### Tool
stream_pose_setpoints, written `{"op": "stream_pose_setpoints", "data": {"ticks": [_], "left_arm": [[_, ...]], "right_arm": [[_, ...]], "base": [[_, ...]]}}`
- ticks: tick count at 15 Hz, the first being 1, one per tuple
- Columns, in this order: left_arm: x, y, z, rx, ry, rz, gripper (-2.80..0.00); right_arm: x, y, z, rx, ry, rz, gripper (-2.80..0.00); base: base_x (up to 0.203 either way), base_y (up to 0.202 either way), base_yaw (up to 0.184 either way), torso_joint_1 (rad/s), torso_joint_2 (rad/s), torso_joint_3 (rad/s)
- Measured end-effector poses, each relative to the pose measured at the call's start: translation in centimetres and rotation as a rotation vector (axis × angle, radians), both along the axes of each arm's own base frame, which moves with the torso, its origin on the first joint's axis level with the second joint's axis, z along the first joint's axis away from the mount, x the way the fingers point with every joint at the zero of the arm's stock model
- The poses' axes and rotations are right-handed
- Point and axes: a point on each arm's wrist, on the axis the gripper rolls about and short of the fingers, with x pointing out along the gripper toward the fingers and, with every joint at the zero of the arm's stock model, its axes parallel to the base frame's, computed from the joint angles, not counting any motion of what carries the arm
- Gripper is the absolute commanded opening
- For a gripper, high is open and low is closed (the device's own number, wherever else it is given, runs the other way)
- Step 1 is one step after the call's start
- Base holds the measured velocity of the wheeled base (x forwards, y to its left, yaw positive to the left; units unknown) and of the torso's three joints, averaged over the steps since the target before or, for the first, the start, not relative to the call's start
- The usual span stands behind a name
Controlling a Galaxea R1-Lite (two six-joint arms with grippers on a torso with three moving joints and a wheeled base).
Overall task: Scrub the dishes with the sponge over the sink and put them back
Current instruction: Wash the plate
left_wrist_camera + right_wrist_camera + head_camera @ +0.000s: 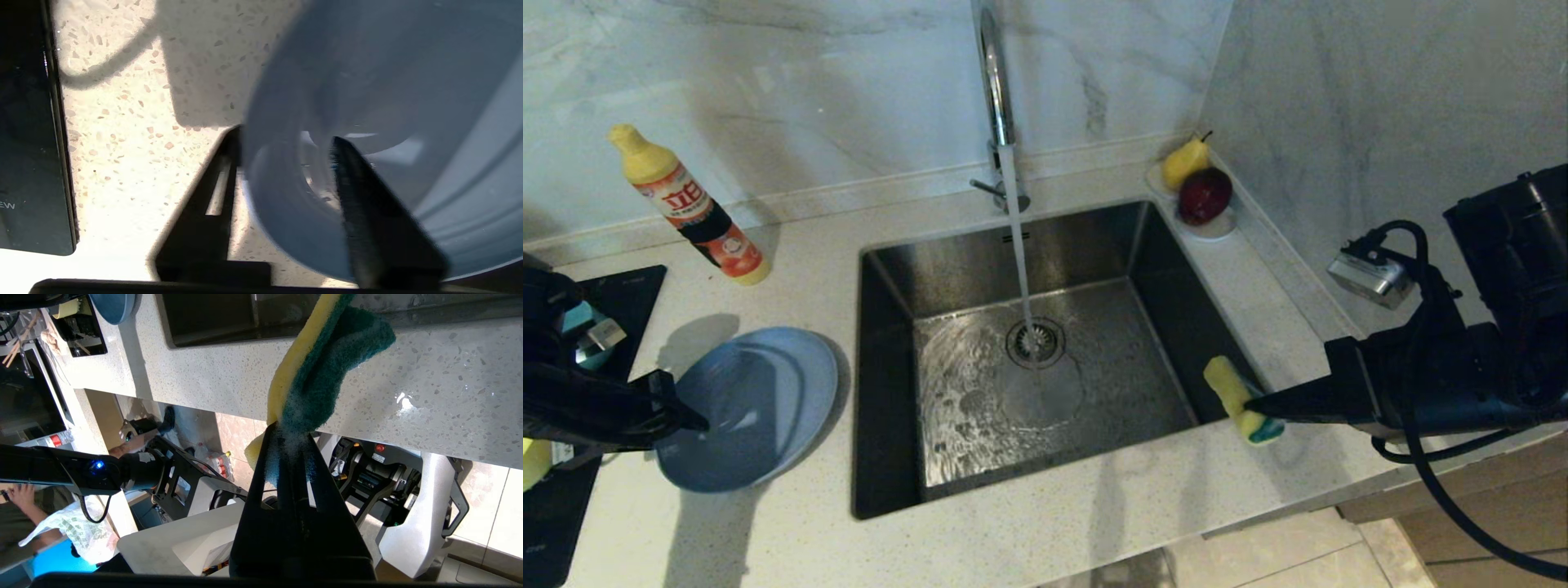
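One grey-blue plate (756, 404) is seen on the speckled counter (1045, 523) to the left of the sink (1045, 359). The left gripper (690, 420) is placed at the plate's near-left edge; in the left wrist view its two fingers (359, 196) are set either side of the plate rim (286, 163), one above and one beneath, but they are not yet clamped on it.

One sponge (1241, 400) is held by the right gripper (1254, 404) at the sink's right rim. The jaws are closed on it, and the yellow foam and dark green face (327, 375) are pinched between them.

A single stream of water (1018, 245) is run from the one chrome faucet (995, 90) onto the round drain strainer (1036, 343).

One detergent bottle (690, 204) is stood at the back left. One white dish (1217, 224) is set in the back right corner, and two fruits are counted on it: a yellow pear (1184, 163) and a dark red apple (1205, 196). A black cooktop (613, 310) is seen at the far left.
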Motion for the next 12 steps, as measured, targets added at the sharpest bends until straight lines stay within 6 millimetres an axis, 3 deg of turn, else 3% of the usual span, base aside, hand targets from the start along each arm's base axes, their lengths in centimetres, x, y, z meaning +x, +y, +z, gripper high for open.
{"op": "stream_pose_setpoints", "data": {"ticks": [8,12], "left_arm": [[0.0,0.1,0.3,-0.003,-0.012,0.005,-2.8],[-0.7,-0.1,2.8,-0.038,-0.107,0.054,-2.8]], "right_arm": [[-0.1,-0.1,0.1,0.003,0.0,-0.003,-2.8],[-0.2,-0.1,0.3,0.007,-0.007,-0.002,-2.8]], "base": [[0.0,0.0,0.0,0.0,0.0,0.0],[0.0,0.0,0.0,0.0,0.0,0.0]]}}
